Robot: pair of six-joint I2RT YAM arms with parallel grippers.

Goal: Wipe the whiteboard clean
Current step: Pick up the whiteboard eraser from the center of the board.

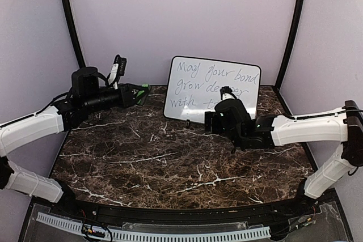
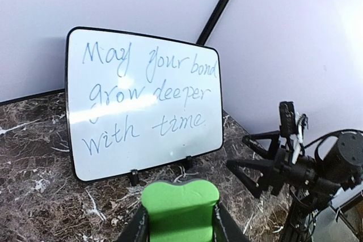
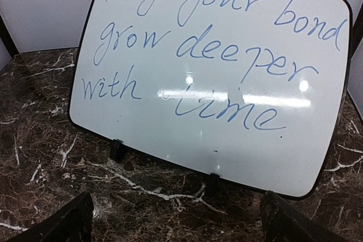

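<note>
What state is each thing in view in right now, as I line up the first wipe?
White rectangular black-framed whiteboard: standing on its small black feet, tilted back, all three handwritten lines intact, nothing wiped.
Green eraser block: clamped between the fingers of the left arm, clear of the whiteboard.
Black two-finger left gripper: shut on the eraser block.
Black two-finger right gripper: open, empty, facing the whiteboard's lower edge without touching it.

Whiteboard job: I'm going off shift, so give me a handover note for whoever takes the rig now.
Left gripper: shut on the green eraser, left of the whiteboard, not touching it.
Right gripper: open, empty, low before the whiteboard.
Whiteboard: upright at the back of the table, tilted back.
Done: eraser gripped; nothing wiped, all three lines of writing intact.
Left: wipe the whole board.
</note>
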